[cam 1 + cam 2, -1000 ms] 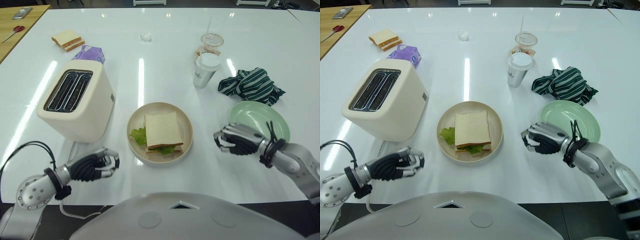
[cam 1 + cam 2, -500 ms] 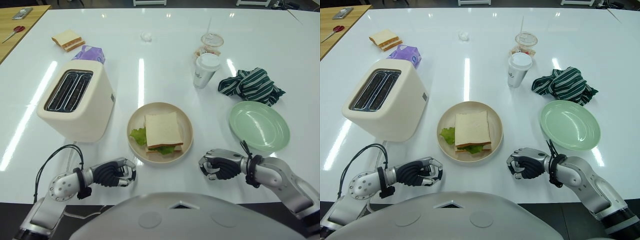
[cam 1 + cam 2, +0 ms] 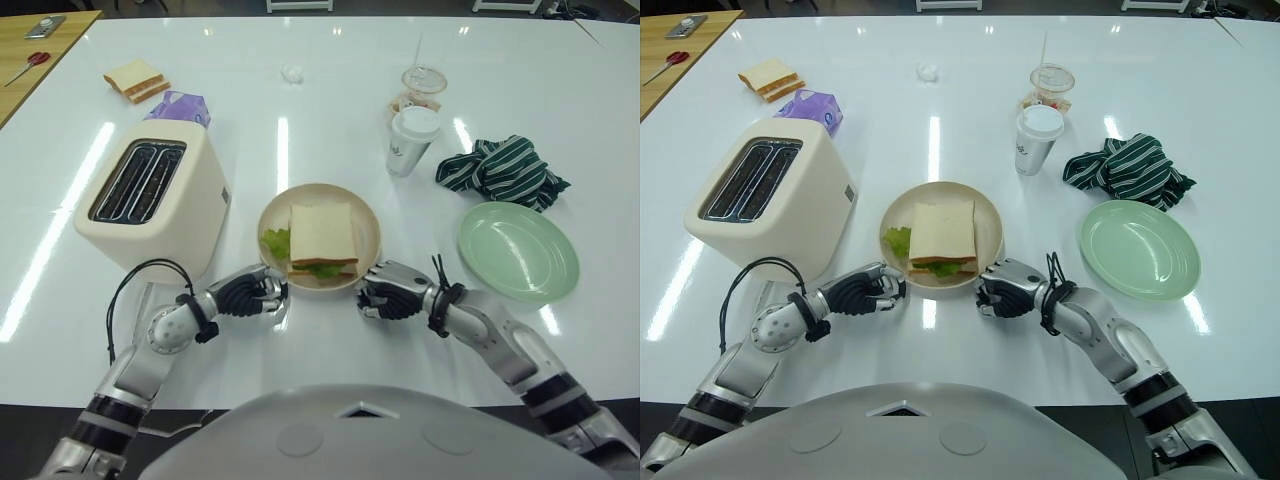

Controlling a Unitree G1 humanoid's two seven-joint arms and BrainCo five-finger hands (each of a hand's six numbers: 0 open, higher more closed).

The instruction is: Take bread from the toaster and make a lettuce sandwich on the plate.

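A sandwich (image 3: 322, 234) of white bread with lettuce (image 3: 273, 243) sticking out at its left and front lies on the beige plate (image 3: 368, 225) at the table's middle. My left hand (image 3: 250, 293) sits with curled fingers against the plate's near left rim. At the near right rim my right hand (image 3: 390, 297) is curled the same way. Whether either hand grips the rim or just touches it I cannot tell. The cream toaster (image 3: 155, 205) stands left of the plate, and both its slots look empty.
A pale green plate (image 3: 518, 250) lies to the right, a striped cloth (image 3: 500, 170) behind it. Two cups (image 3: 411, 140) stand behind the sandwich plate. Spare bread slices (image 3: 136, 80) and a purple packet (image 3: 180, 106) lie beyond the toaster. A black cord (image 3: 140, 290) loops near my left wrist.
Both hands came in from the sides to the plate's near rim. The plate with the sandwich now lies farther from me than before.
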